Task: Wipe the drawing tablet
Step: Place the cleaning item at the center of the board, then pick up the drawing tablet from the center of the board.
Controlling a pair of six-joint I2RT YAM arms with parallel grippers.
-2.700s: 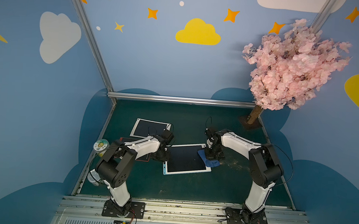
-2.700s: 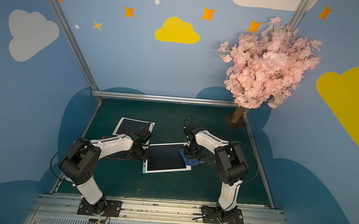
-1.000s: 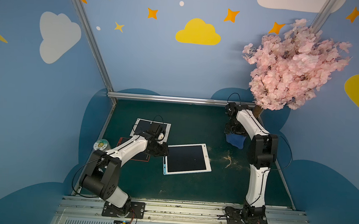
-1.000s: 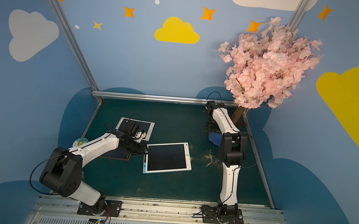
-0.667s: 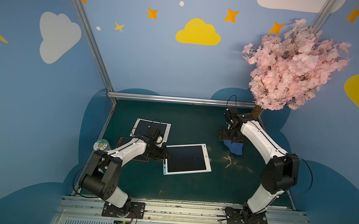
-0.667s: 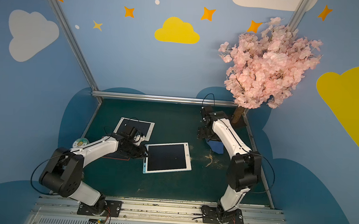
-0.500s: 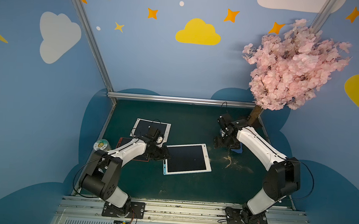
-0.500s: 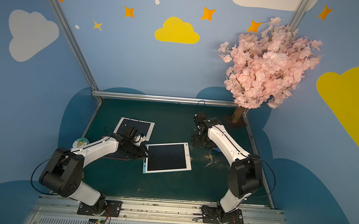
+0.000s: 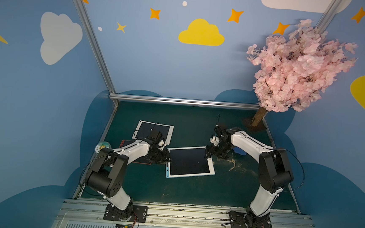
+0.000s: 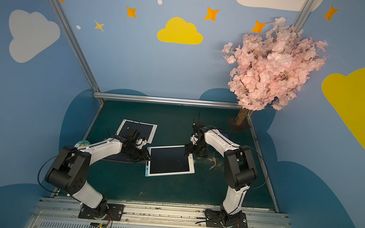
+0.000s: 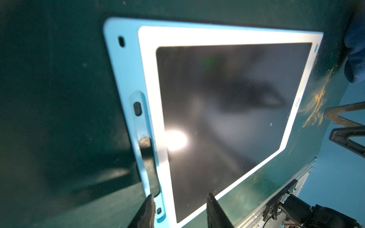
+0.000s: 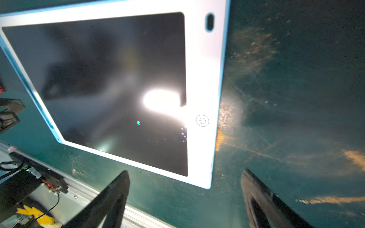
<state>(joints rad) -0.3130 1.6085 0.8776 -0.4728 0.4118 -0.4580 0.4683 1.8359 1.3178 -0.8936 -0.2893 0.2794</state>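
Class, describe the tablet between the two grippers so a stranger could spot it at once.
On the dark green tabletop, look to the middle, between the two arms. There lies the drawing tablet, dark screen up. Unlike the plain white-framed tablet behind it and the red-edged one under the left arm, it has a light blue strip along one side.

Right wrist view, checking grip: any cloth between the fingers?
No, the open right hand frames only a corner of the drawing tablet and mat.
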